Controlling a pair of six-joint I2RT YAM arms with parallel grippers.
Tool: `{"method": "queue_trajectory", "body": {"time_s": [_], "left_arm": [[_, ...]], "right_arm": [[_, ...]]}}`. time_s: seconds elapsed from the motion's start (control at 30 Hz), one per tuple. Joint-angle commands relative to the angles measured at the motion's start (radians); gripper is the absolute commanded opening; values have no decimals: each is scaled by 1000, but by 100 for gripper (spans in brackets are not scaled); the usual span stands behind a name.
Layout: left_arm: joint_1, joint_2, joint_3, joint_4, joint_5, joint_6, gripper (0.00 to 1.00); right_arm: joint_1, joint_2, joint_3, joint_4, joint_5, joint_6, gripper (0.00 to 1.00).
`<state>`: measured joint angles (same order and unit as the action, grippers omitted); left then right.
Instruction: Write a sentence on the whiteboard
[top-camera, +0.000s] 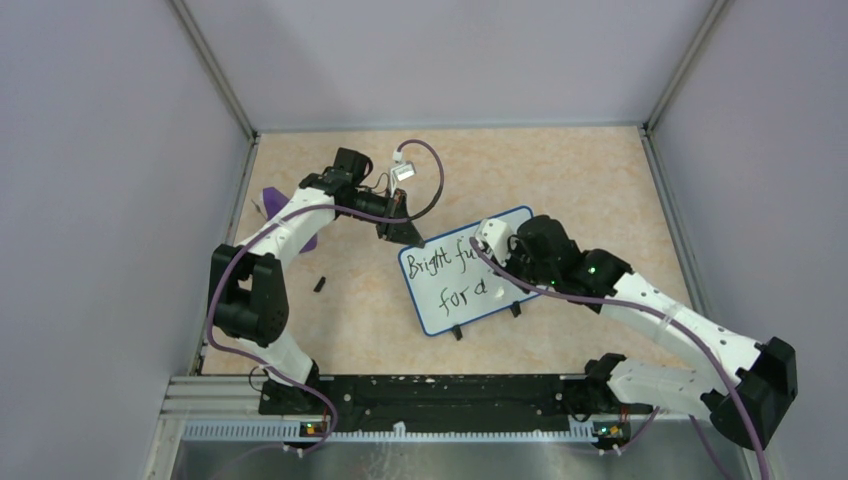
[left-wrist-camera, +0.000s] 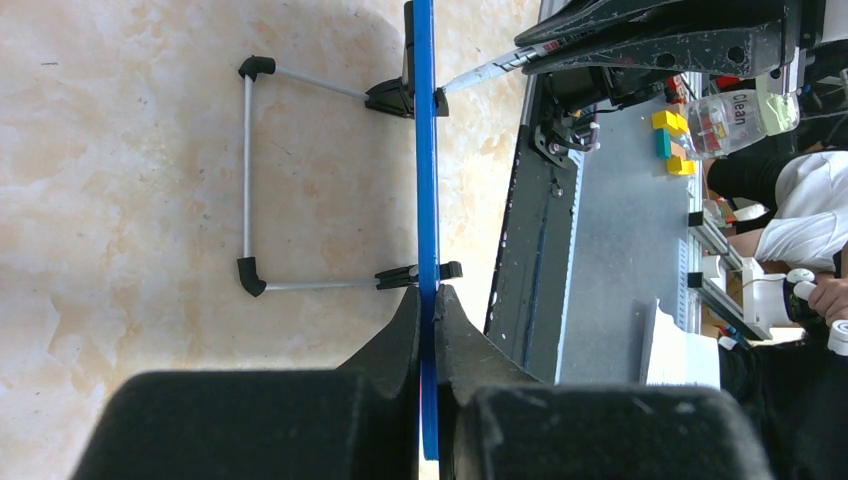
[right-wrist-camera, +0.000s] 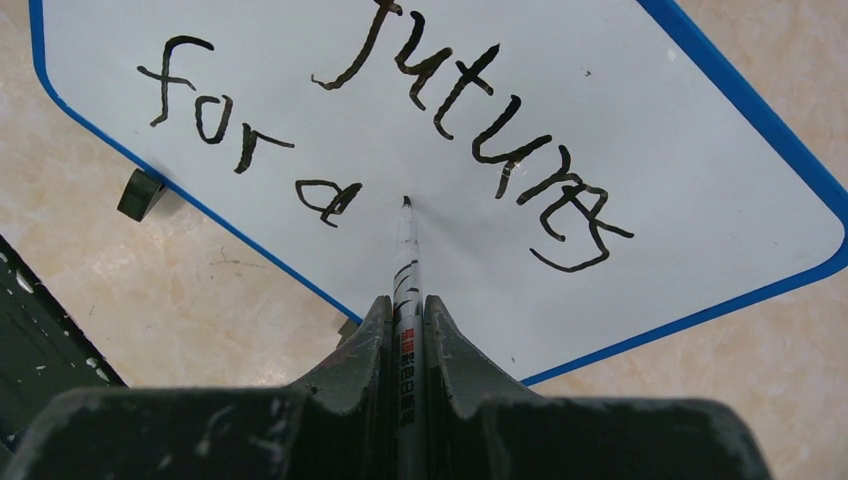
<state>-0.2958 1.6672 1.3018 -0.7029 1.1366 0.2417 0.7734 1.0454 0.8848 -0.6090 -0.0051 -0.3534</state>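
where the whiteboard (top-camera: 470, 313) stands propped on its black feet (top-camera: 457, 333) near the middle of the table (top-camera: 580, 180), the sentence (right-wrist-camera: 440, 95) reads "bright futures" above "for a". a marker (right-wrist-camera: 407, 260) touches its tip to the white surface just right of the "a", its barrel pinched between the right gripper (right-wrist-camera: 407, 320) fingers. the left gripper (left-wrist-camera: 427, 310) fingers pinch the board's blue frame at its far-left corner. a purple wedge (top-camera: 270, 200) lies beside the left arm.

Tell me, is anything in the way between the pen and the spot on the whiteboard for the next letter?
Nothing visible. The right claw grips the marker, whose tip meets bare whiteboard just beside the last written letter. The left claw pinches the board's blue edge, away from that spot.
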Motion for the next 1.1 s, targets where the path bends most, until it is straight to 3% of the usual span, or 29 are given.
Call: {"method": "queue_trajectory", "body": {"time_s": [0.0, 0.73, 1.07], "left_arm": [[6, 9, -6, -9, -60, 46, 0], [6, 9, -13, -4, -64, 48, 0], [6, 8, -7, -8, -63, 46, 0]], "right_arm": [[-14, 7, 38, 53, 27, 22, 0], [-13, 14, -53, -50, -74, -83, 0], [-13, -44, 53, -84, -49, -65, 0]]}}
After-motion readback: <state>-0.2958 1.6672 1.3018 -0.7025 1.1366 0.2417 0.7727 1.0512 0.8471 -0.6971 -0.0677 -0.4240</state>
